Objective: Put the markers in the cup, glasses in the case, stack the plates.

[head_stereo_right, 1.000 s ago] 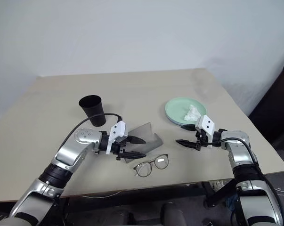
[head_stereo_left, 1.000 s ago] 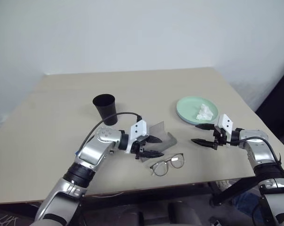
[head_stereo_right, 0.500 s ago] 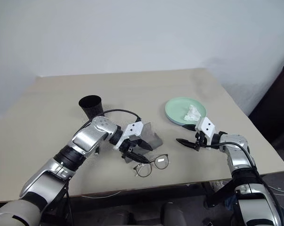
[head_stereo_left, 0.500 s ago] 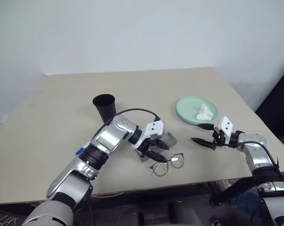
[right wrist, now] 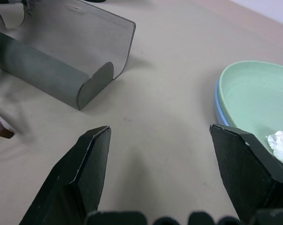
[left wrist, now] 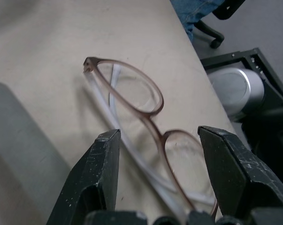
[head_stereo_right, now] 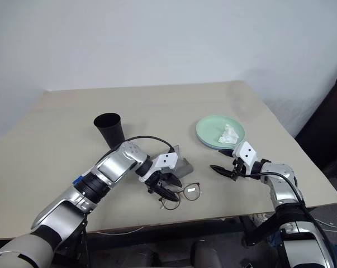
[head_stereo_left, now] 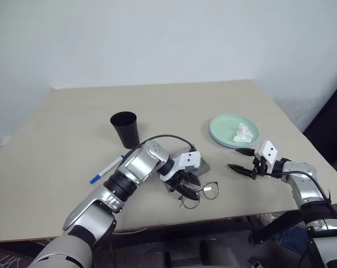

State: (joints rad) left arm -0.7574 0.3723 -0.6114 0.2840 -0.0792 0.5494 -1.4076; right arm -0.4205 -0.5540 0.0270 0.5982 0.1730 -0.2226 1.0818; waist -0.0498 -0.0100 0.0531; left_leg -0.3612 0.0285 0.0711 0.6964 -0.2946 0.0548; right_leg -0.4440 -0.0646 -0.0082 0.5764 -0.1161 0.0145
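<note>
Case half hidden behind left tool.

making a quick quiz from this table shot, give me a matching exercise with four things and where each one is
Things:
1. marker
2. tissue
3. glasses
4. cup

Places:
A. on the green plate
B. at the near table edge, in front of the open case, with the left gripper's open jaws on either side
C. flat on the table, left of the left arm
D. upright, towards the middle of the table

Pairs: 1-C, 2-A, 3-B, 4-D
</note>
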